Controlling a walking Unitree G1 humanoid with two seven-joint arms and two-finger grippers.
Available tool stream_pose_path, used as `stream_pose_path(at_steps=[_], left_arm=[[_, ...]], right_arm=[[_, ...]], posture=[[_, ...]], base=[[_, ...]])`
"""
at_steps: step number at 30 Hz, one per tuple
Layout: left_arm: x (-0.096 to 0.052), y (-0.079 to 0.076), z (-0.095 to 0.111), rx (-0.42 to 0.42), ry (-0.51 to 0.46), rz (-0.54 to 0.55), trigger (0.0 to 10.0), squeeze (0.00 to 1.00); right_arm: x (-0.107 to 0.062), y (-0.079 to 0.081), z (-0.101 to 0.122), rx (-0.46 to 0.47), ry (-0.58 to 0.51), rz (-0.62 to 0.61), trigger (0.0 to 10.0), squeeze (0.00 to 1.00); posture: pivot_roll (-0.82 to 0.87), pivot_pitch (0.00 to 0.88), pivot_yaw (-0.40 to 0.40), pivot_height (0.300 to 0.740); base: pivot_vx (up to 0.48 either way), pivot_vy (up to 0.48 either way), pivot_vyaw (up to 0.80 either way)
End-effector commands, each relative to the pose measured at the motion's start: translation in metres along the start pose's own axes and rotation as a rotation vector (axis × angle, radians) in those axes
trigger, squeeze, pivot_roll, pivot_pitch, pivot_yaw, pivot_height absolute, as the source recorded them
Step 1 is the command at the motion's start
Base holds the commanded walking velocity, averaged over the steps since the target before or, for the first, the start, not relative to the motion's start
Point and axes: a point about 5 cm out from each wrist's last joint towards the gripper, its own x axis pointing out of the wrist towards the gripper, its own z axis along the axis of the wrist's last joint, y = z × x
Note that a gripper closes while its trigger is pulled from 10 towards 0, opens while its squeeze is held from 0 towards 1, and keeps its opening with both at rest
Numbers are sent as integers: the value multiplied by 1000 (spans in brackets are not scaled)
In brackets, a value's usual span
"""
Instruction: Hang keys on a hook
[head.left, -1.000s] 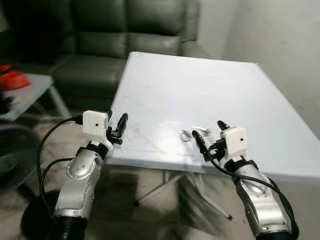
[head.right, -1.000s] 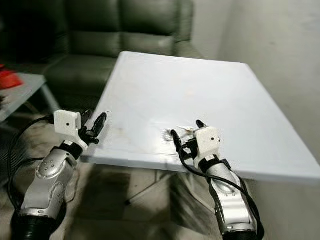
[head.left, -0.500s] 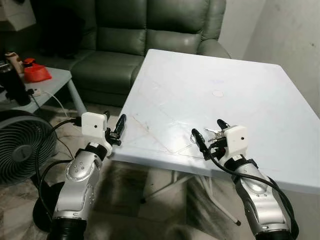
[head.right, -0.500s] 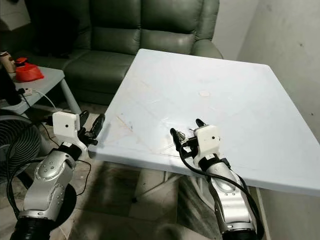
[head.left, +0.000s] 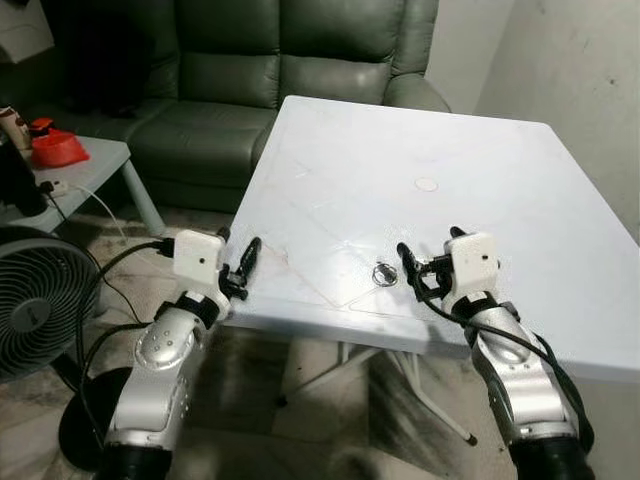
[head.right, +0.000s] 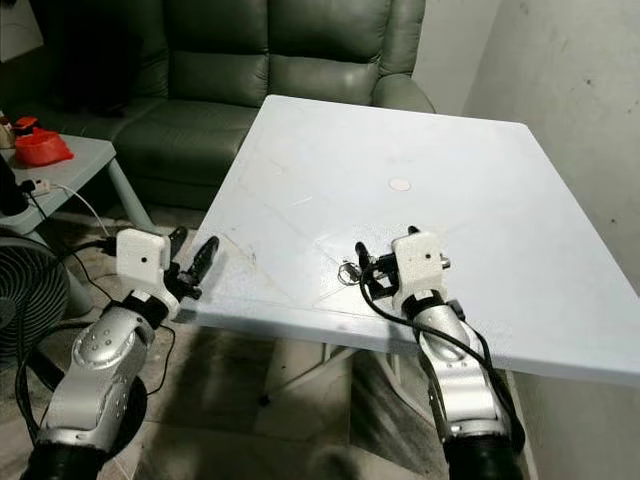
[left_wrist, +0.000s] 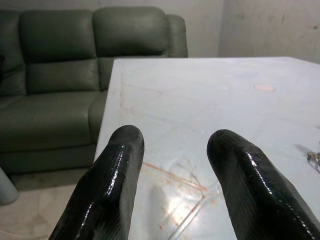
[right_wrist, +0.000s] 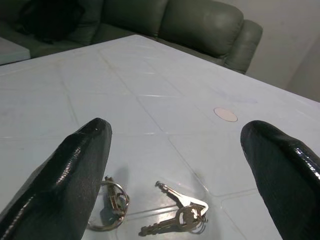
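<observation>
While my right gripper (right_wrist: 175, 165) hovers low over the near edge of the white table (head.left: 420, 130), its two black fingers (right_wrist: 75, 175) stand spread wide, pinching nothing. Between and just beyond the fingertips lie the keys (right_wrist: 177, 216), flat on the tabletop, with a metal key ring (right_wrist: 111, 205) close beside them and nearer one finger. My left gripper (head.left: 238, 262) is raised at the table's near left corner, fingers (left_wrist: 107, 185) likewise parted and empty. A small round mark (head.left: 427, 184) sits farther in on the table. Behind stands a dark green sofa (head.left: 290, 60), and to the left a side table (head.left: 85, 160) and a floor fan (head.left: 35, 310).
</observation>
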Motion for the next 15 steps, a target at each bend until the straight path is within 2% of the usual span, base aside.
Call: stream_pose_path(at_steps=[1,6,11,15], left_arm=[[-2,-2,6,15,-15,-14,10000,0],[-12,-4,4,4,-4,4,10000,0],[-20,-6,6,-4,3,20,10000,0],[-22,-7,7,-6,3,21,10000,0]], right_arm=[[5,-1,1,1,20,-5,10000,0],[20,6,9,12,40,-6,10000,0],[35,16,11,86,105,-19,10000,0],[37,18,11,105,115,-18,10000,0]], posture=[[-30,50,-74,740],[-8,101,-101,740],[11,146,-122,740],[14,161,-126,740]], base=[[0,0,0],[0,0,0],[0,0,0],[0,0,0]])
